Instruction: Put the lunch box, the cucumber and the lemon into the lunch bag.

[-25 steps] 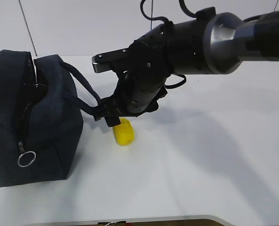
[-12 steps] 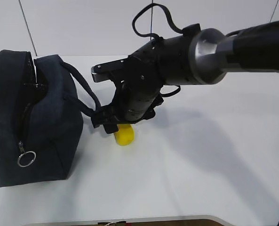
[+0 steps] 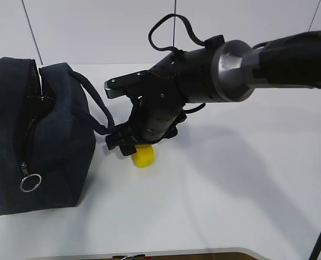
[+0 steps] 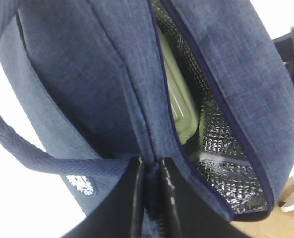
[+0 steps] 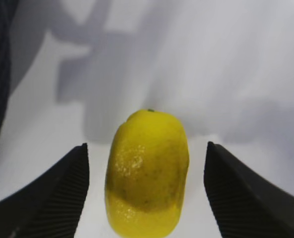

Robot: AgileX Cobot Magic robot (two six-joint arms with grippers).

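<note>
The navy lunch bag stands at the left, its zipper open. In the left wrist view my left gripper is shut on the fabric edge of the lunch bag's opening. The sage-green lid of the lunch box shows inside against the silver lining. The yellow lemon lies on the table just right of the bag. My right gripper hangs over it. In the right wrist view the gripper is open, and the lemon lies between its fingers without touching them. The cucumber is not in view.
The bag's loop handle droops to the right, close to my right gripper. A metal ring zipper pull hangs on the bag's front. The white table stretches to the right.
My right arm has shifted a little left and down over the lemon, so its fingers now straddle it. The bag and the lemon have not moved.
</note>
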